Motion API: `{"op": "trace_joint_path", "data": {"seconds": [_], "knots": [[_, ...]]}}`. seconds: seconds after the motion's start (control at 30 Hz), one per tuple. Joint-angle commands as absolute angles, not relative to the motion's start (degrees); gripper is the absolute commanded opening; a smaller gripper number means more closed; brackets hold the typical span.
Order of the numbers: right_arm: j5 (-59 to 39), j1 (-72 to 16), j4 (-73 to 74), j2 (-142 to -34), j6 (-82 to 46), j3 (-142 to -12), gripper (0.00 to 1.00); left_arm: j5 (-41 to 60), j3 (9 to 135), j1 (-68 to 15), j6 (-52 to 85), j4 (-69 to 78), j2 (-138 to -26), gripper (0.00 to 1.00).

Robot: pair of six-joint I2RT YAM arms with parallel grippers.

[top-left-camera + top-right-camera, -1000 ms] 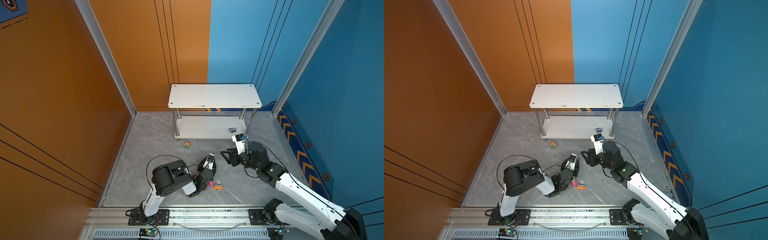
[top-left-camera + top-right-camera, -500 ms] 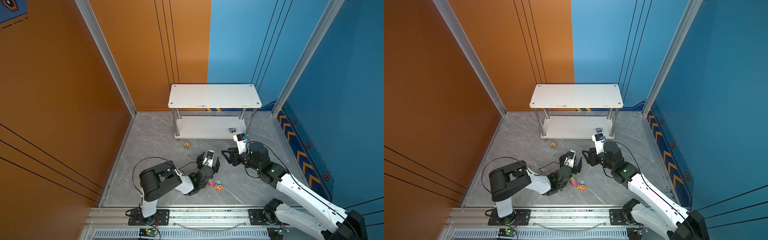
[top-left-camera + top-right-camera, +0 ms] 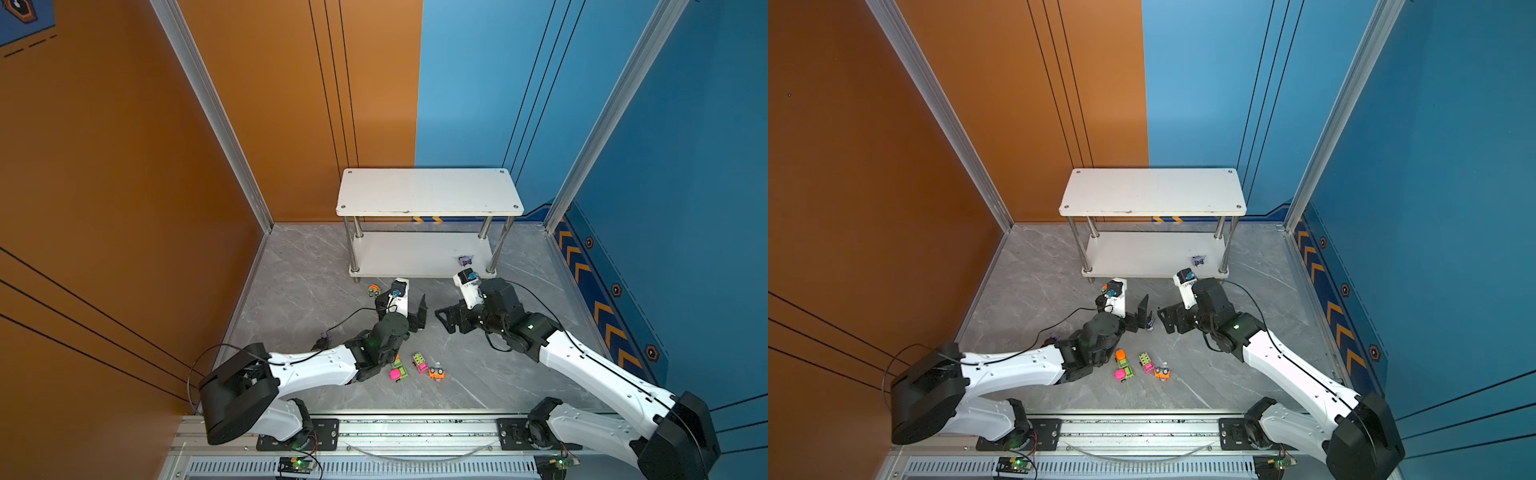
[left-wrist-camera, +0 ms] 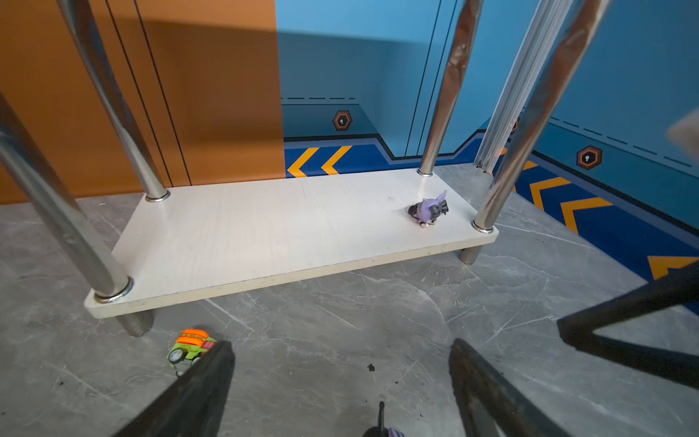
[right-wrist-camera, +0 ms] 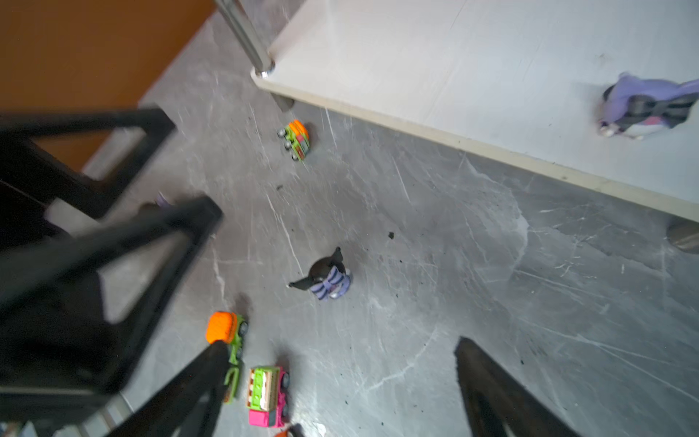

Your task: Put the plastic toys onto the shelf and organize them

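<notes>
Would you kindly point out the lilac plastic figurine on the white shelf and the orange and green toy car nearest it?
Lilac plastic figurine (image 4: 429,209): left wrist view, its body.
Orange and green toy car (image 4: 191,343): left wrist view, where orange meets green.

Grey marble-patterned floor (image 3: 478,374) — orange wall (image 3: 124,166) left, blue wall (image 3: 685,166) right, yellow chevrons (image 4: 302,159) along its base.

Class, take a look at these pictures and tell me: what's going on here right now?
A two-armed robot is putting small toys onto a white shelf. Only one lilac figurine lies on its lower board. The left tool and right tool are both open and empty, low over the floor, with a second figurine on the floor between them. Four toy cars sit clustered by the left arm; another car lies near the shelf's front corner.
</notes>
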State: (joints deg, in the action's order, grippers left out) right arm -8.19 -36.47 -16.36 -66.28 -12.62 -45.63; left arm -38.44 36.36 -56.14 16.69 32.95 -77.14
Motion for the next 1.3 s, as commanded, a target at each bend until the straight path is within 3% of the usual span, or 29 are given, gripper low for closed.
{"op": "trace_joint_path", "data": {"seconds": [0.0,0.27,0.6,1.27], "knots": [[-1.24,-39.59,-21.11,-71.06,-7.48,-47.47,1.00,-34.65,35.60,-53.11,21.14,23.06,-72.87,0.89],[-0.98,-44.37,-18.71,-86.29,3.55,-52.52,1.00,-25.86,34.37,-46.19,24.33,17.84,-66.60,0.89],[-5.82,-41.30,-20.95,-99.72,8.98,-63.30,0.89,-20.50,32.93,-43.34,25.30,17.69,-64.95,0.89],[-12.42,-40.60,-23.91,-103.88,10.46,-67.56,0.72,-16.96,33.93,-41.66,27.07,19.34,-67.06,0.90]]}}
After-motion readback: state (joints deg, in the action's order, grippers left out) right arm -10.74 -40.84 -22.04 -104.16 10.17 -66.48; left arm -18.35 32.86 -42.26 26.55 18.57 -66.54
